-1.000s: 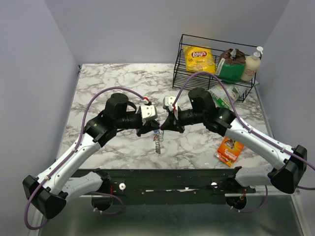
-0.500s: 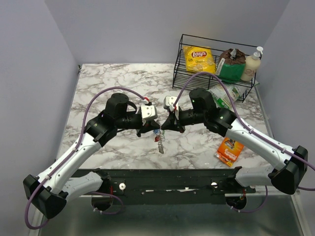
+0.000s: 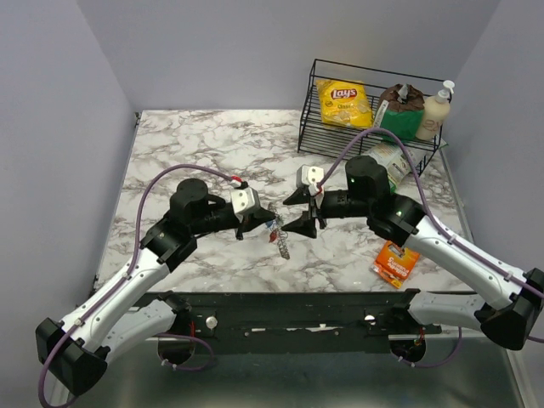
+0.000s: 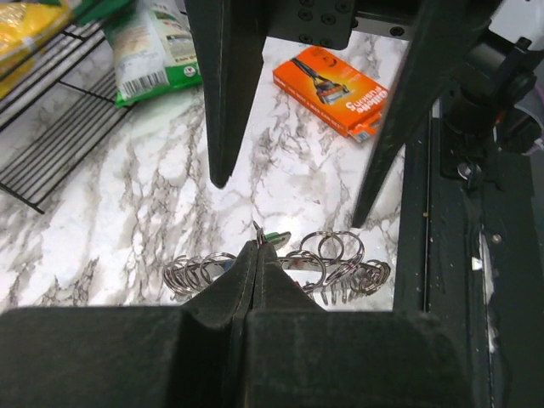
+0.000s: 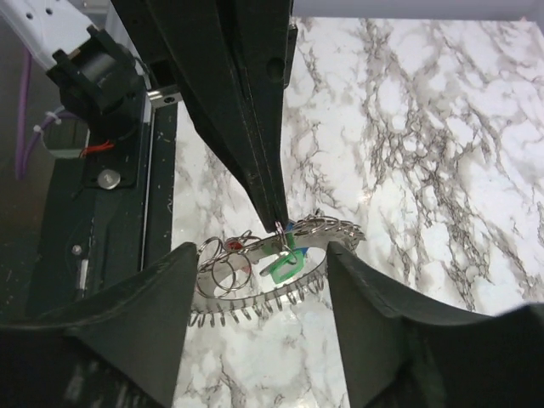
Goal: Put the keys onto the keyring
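The keyring (image 3: 280, 242), a grey metal band with small wire loops along its rim, hangs above the marble between the two grippers. My left gripper (image 3: 257, 223) is shut on a small loop at its rim (image 4: 257, 246). A green key (image 5: 283, 269) hangs there, with a bit of a blue key (image 5: 290, 226) beside it and a red key (image 5: 232, 245) further along the keyring (image 5: 246, 295). My right gripper (image 3: 298, 212) stands open, its fingertips just to the right of the keyring without touching it (image 5: 262, 252). In the left wrist view the keyring (image 4: 340, 263) and green key (image 4: 276, 239) sit just past the shut fingertips.
A black wire basket (image 3: 306, 127) at the back right holds a yellow chip bag (image 3: 344, 102), a green packet and a bottle (image 3: 435, 110). A green-and-white packet (image 3: 387, 161) lies in front of it. An orange packet (image 3: 395, 259) lies near the right front edge.
My right gripper has let go of the keyring, opened wide and risen slightly. The left arm has shifted slightly left and nearer, and the keyring now hangs from it alone.
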`<act>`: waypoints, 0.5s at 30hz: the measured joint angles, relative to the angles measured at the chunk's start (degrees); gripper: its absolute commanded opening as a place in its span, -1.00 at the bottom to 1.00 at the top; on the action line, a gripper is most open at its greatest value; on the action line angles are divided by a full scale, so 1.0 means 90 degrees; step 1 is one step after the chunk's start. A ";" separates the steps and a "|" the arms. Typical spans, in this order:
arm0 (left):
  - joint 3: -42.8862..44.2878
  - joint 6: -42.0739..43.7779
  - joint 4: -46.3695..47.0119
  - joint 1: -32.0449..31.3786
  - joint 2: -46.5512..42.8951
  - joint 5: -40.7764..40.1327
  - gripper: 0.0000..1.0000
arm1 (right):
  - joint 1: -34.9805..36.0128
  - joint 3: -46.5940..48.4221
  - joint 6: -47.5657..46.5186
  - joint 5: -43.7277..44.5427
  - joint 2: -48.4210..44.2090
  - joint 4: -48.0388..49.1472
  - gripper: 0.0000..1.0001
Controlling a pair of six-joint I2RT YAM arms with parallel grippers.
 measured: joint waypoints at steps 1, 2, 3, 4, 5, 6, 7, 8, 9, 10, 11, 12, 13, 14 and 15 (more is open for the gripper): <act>-0.0097 -0.0029 0.0175 0.0012 -0.0068 -0.0041 -1.00 | 0.0000 -0.0053 0.0012 0.0032 -0.0092 0.0058 0.54; -0.0158 -0.0058 0.0287 0.0015 -0.0114 -0.0056 -1.00 | 0.0000 -0.0121 0.0046 0.0085 -0.0197 0.0131 0.56; -0.0250 -0.0090 0.0461 0.0015 -0.0172 -0.0078 -1.00 | 0.0000 -0.0192 0.0090 0.0131 -0.0301 0.0216 0.58; -0.0323 -0.0112 0.0578 0.0015 -0.0219 -0.0085 -1.00 | 0.0000 -0.0265 0.0119 0.0182 -0.0406 0.0313 0.60; -0.0401 -0.0136 0.0692 0.0015 -0.0265 -0.0085 -1.00 | 0.0000 -0.0338 0.0158 0.0248 -0.0503 0.0406 0.60; -0.0515 -0.0187 0.0891 0.0015 -0.0333 -0.0090 -1.00 | 0.0000 -0.0410 0.0202 0.0294 -0.0593 0.0495 0.60; -0.0612 -0.0211 0.1047 0.0017 -0.0389 -0.0092 -1.00 | -0.0005 -0.0464 0.0236 0.0328 -0.0678 0.0566 0.59; -0.0763 -0.0277 0.1297 0.0019 -0.0481 -0.0092 -1.00 | -0.0046 -0.0495 0.0289 0.0338 -0.0724 0.0641 0.57; -0.0867 -0.0308 0.1445 0.0022 -0.0549 -0.0090 -1.00 | -0.0100 -0.0503 0.0347 0.0313 -0.0748 0.0712 0.54; -0.1010 -0.0347 0.1664 0.0022 -0.0639 -0.0092 -1.00 | -0.0160 -0.0508 0.0415 0.0265 -0.0753 0.0792 0.49; -0.1158 -0.0389 0.1902 0.0022 -0.0733 -0.0085 -1.00 | -0.0270 -0.0515 0.0457 0.0117 -0.0753 0.0882 0.46; -0.1277 -0.0430 0.2093 0.0022 -0.0814 -0.0066 -1.00 | -0.0413 -0.0542 0.0546 -0.0058 -0.0750 0.0988 0.43; -0.1360 -0.0449 0.2229 0.0022 -0.0862 -0.0046 -1.00 | -0.0561 -0.0578 0.0631 -0.0243 -0.0748 0.1107 0.37; -0.1460 -0.0491 0.2424 0.0022 -0.0928 0.0005 -1.00 | -0.0716 -0.0622 0.0719 -0.0474 -0.0743 0.1217 0.35; -0.1535 -0.0539 0.2594 0.0022 -0.0986 0.0095 -1.00 | -0.0867 -0.0653 0.0816 -0.0733 -0.0729 0.1311 0.34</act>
